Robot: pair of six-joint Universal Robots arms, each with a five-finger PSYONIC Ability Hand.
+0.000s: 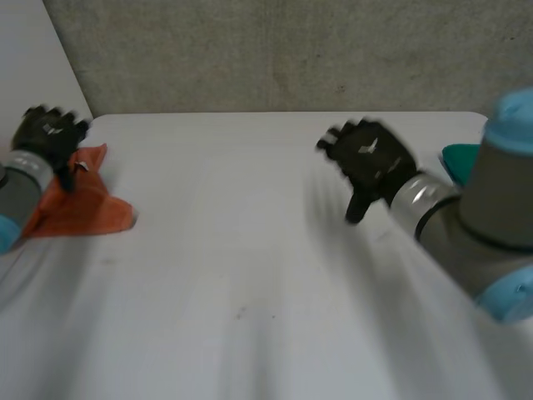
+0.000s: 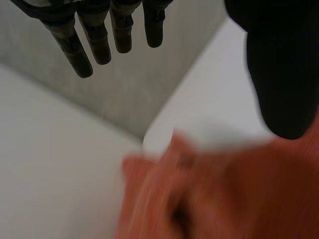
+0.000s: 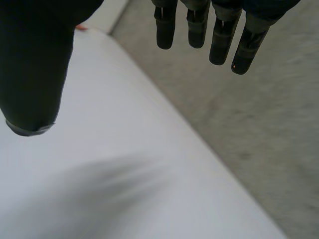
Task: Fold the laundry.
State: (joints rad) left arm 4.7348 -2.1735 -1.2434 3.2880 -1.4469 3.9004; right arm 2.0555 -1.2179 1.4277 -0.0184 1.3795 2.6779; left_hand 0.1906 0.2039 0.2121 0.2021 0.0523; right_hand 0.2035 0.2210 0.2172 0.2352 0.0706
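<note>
The left hand (image 1: pixel 48 133) is loose and holds nothing. Its fingers (image 2: pixel 99 40) are straight and spread, and the thumb sticks out on its own. The hand is up above the orange cloth (image 1: pixel 79 204). In the left wrist view there is a gap between the fingers and the cloth, so they do not touch it. The cloth lies in a bumpy heap under the palm, at the left edge of the white table (image 1: pixel 250 275), near the far corner. One pointy corner of the cloth sticks out toward the middle of the table.

The right hand (image 1: pixel 371 158) is also loose and holds nothing. Its fingers (image 3: pixel 197 25) are straight. It hangs in the air over the right part of the table, well apart from the cloth. Under it is bare white table.

A teal thing (image 1: pixel 458 158) peeks out just behind the right arm, at the table's right edge. I cannot tell what it is. A grey wall (image 1: pixel 275 50) stands behind the table.
</note>
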